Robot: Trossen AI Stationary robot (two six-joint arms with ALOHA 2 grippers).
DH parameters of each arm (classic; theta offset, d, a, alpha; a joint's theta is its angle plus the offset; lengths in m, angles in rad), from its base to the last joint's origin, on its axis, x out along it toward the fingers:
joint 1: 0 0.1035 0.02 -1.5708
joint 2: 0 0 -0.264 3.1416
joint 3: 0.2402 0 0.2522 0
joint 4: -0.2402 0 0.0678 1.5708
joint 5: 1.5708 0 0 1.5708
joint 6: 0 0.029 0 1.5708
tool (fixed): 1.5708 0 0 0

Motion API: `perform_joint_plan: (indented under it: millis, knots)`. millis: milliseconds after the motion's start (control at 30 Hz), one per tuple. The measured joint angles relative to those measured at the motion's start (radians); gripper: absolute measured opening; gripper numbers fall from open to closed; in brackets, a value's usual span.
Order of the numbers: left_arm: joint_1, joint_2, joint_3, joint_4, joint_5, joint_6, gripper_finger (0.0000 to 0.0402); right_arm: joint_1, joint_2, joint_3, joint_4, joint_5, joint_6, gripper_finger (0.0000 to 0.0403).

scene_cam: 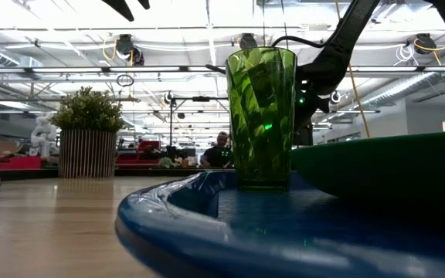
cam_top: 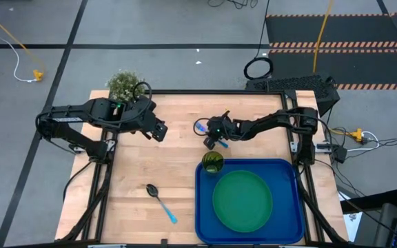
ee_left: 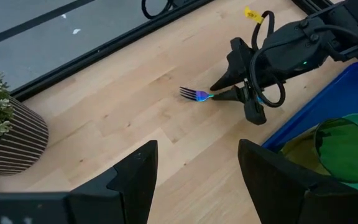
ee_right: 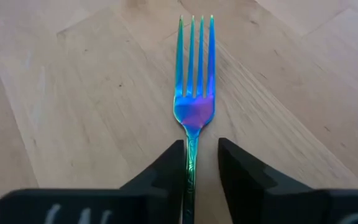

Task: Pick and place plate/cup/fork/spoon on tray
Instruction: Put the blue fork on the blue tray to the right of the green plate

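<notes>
A: Fork (cam_top: 201, 127) at centre frame in the high view, on bare wood just above the tray (cam_top: 205, 220), with the right gripper (cam_top: 212, 141) over its handle. Plate (cam_top: 242, 200) and cup (cam_top: 212, 162) already sit in the tray; the spoon (cam_top: 160, 201) lies lower left, well apart.

B: Low view?

A: The cup fills the middle and the plate edge shows on the right. A careless swing could topple that cup.

B: Left wrist view?

A: The left gripper (ee_left: 194, 177) hangs with fingers wide apart, holding nothing. Upper centre, the other arm is crouched on the fork handle, near the tray wall.

B: Right wrist view?

A: The two dark fingers straddle the slim handle, nearly together; I can't tell whether they grip it yet. The handle is thin and lies flat, so I'd judge the pads could skid off or trap only its edge, and the fork could twist or drop on the lift.
</notes>
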Motion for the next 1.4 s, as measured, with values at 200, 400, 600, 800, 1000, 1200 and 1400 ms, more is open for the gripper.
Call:
perform_joint_plan:
  millis: [200, 400, 600, 800, 1000, 1200, 1400]
  knots:
    - [0.0, 0.0, 0.0, 0.0, 0.0, 0.001, 0.0223, 0.001, -0.024, -0.002, -0.034, -0.016, -0.003, 0.0037]
    - [0.0, 0.0, 0.0, -0.002, 0.0, 0.002, 0.0223, 0.003, -0.06, -0.003, -0.117, -0.032, -0.037, 0.0006]
    - [0.0, 0.0, 0.0, -0.002, 0.0, 0.002, 0.0223, 0.003, -0.068, -0.002, -0.158, -0.042, -0.037, 0.0008]
    - [0.0, 0.0, 0.0, -0.002, 0.0, 0.001, 0.0223, 0.008, -0.076, -0.002, -0.167, -0.041, -0.027, 0.0004]
    - [0.0, 0.0, 0.0, -0.003, 0.0, 0.011, 0.0223, 0.009, -0.128, -0.005, -0.212, -0.046, -0.03, 0.0003]
    - [0.0, 0.0, 0.0, -0.008, -0.004, 0.045, 0.0223, 0.006, -0.212, -0.004, -0.3, -0.033, -0.03, 0.0003]
    - [0.0, 0.0, 0.0, -0.01, -0.008, 0.076, 0.0223, 0.007, -0.32, -0.004, -0.473, 0.032, 0.022, 0.0002]
